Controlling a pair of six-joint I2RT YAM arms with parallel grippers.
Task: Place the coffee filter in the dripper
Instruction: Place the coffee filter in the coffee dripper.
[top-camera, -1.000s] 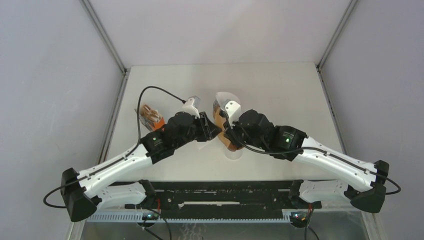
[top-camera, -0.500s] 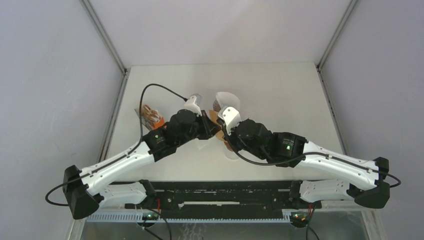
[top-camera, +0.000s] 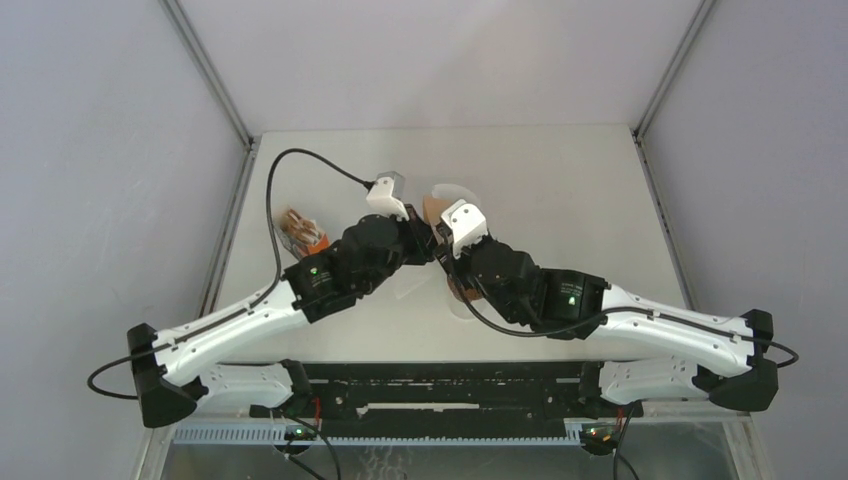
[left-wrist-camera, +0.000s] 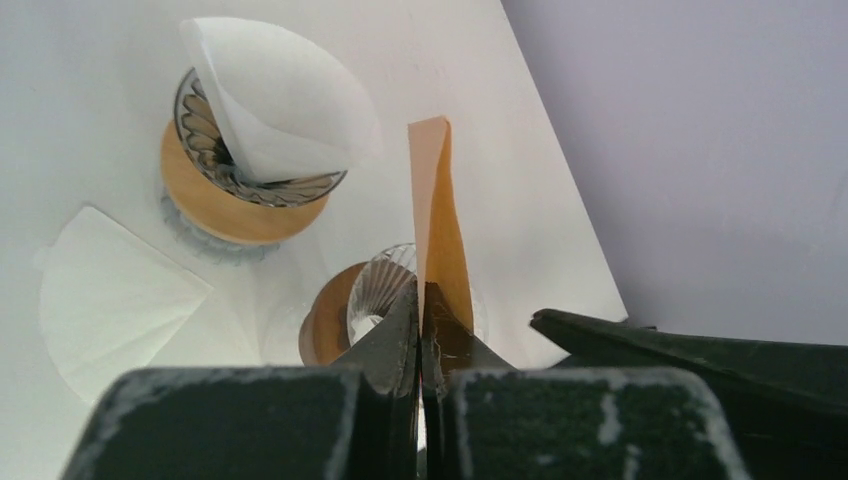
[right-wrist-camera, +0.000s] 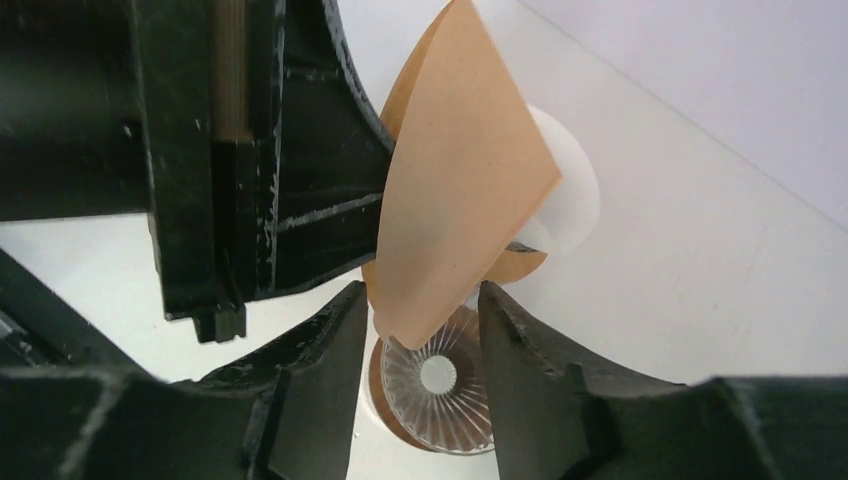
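Coffee filter (left-wrist-camera: 436, 200): one brown paper cone, pinched at its lower edge and held up in the air, not in either dripper. Two drippers, two white filters and two grippers are also in view.

Farthest left on the table (top-camera: 560, 180) lies one orange bundle (top-camera: 300, 232), too small to make out. In the left wrist view, the flat white filter (left-wrist-camera: 110, 295) lies on the table at the left. Just beside it to the right stands the far dripper (left-wrist-camera: 215, 205), ribbed glass on a wooden ring, with the second white filter (left-wrist-camera: 280, 110) standing open inside it. Further right is the near dripper (left-wrist-camera: 372, 295), with nothing in its ribbed cone.

The left gripper (left-wrist-camera: 420, 312) is clamped tight on the coffee filter, which rises edge-on from its fingertips, above and just in front of the near dripper.

From the right, the right gripper (right-wrist-camera: 420, 305) has its fingers (right-wrist-camera: 330, 340) spread apart, one on each side of the filter's lower tip. Whether they touch the paper cannot be told. Through that gap the near dripper shows directly below the tip.
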